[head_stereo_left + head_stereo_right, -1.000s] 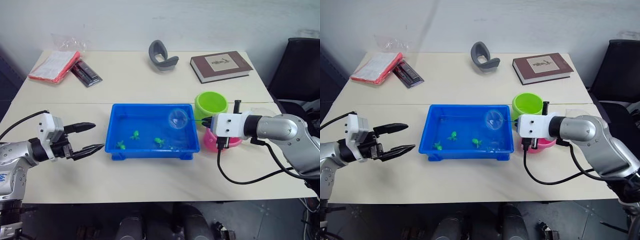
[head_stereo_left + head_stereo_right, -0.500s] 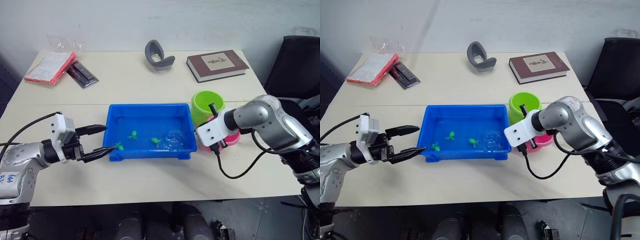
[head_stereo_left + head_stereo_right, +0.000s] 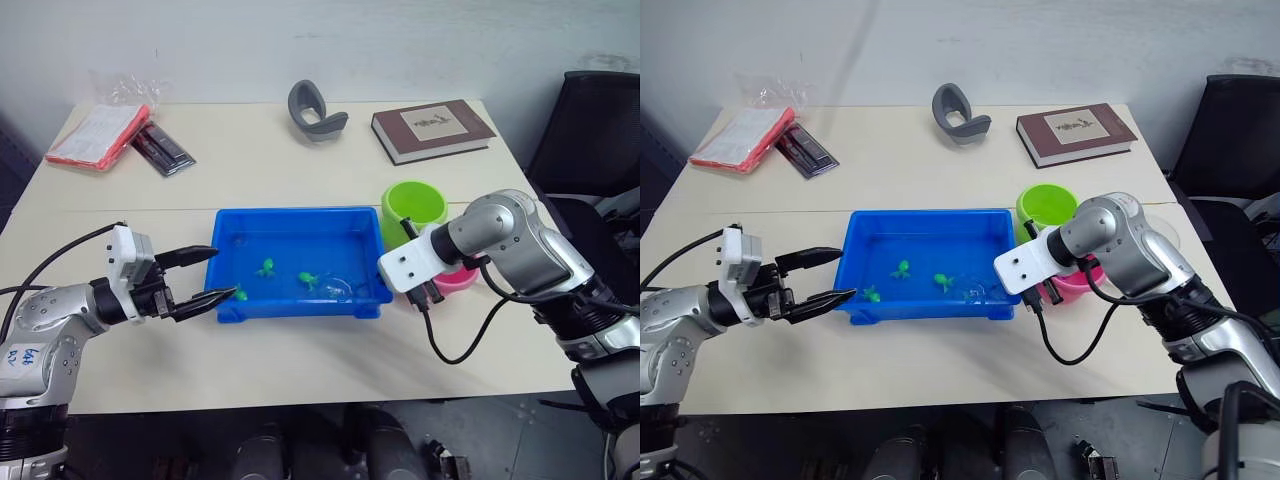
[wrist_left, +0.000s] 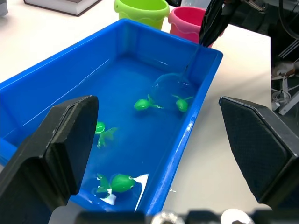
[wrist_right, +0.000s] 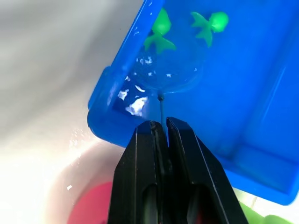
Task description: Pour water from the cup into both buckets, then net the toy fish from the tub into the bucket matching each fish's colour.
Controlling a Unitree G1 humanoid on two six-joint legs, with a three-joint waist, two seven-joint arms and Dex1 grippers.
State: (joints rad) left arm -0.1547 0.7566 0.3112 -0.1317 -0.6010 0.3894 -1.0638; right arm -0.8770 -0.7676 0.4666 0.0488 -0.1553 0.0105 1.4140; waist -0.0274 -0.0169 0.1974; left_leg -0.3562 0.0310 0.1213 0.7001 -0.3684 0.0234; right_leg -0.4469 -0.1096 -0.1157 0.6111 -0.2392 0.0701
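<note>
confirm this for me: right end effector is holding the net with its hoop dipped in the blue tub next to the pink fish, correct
Not quite. The right end effector does hold the net dipped in the tub, but the fish beside the hoop are green, not pink, as the left wrist view shows.

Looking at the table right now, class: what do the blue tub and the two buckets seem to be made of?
The tub looks like moulded plastic, glossy: bright even blue, with highlights along its rim. The green bucket and pink bucket seem to be plastic too, smooth and evenly coloured; the green one has a rolled lip.
</note>
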